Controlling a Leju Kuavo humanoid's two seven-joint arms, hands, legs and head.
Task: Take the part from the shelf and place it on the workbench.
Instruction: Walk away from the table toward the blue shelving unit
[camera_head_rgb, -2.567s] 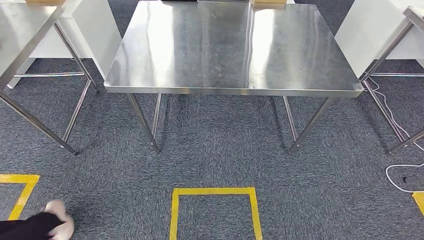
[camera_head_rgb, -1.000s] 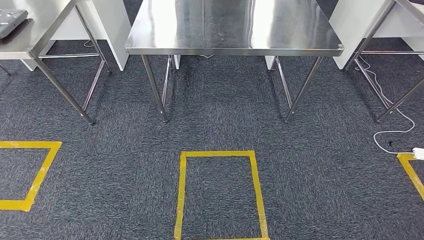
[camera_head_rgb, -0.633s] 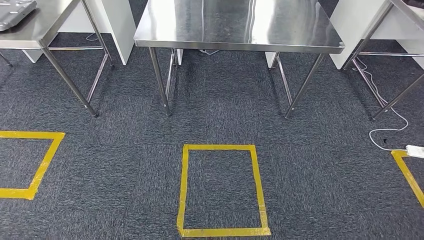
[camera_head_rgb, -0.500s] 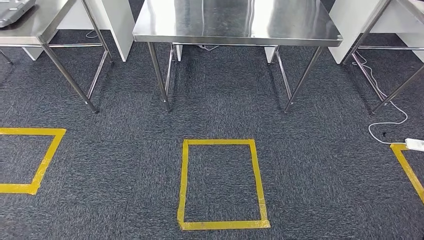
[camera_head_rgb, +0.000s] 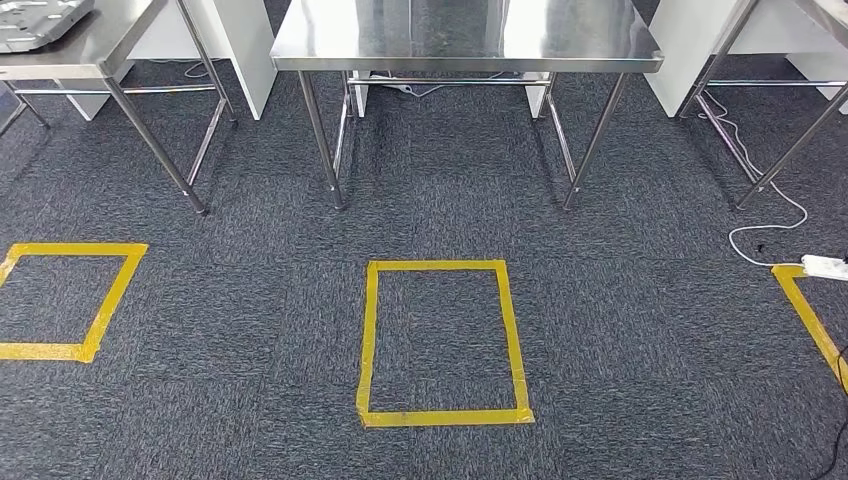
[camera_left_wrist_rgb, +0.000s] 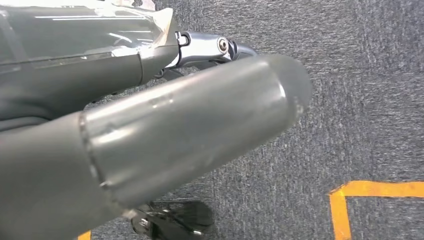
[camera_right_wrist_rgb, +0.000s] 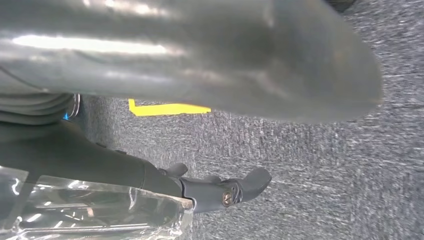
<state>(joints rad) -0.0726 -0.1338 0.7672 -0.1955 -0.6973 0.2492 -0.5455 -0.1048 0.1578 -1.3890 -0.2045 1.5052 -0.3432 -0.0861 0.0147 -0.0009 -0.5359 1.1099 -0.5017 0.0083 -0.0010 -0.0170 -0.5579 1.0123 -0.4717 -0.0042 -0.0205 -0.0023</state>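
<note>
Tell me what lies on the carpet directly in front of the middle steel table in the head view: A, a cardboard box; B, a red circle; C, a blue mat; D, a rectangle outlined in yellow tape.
D: a yellow tape rectangle is marked on the dark carpet just short of the middle steel table.

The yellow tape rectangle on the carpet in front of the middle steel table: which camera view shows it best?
The head view: the whole yellow tape rectangle lies unobstructed in front of the middle steel table. Each wrist view catches only a piece of yellow tape beside that arm's hand, and which marking it belongs to cannot be told.
</note>
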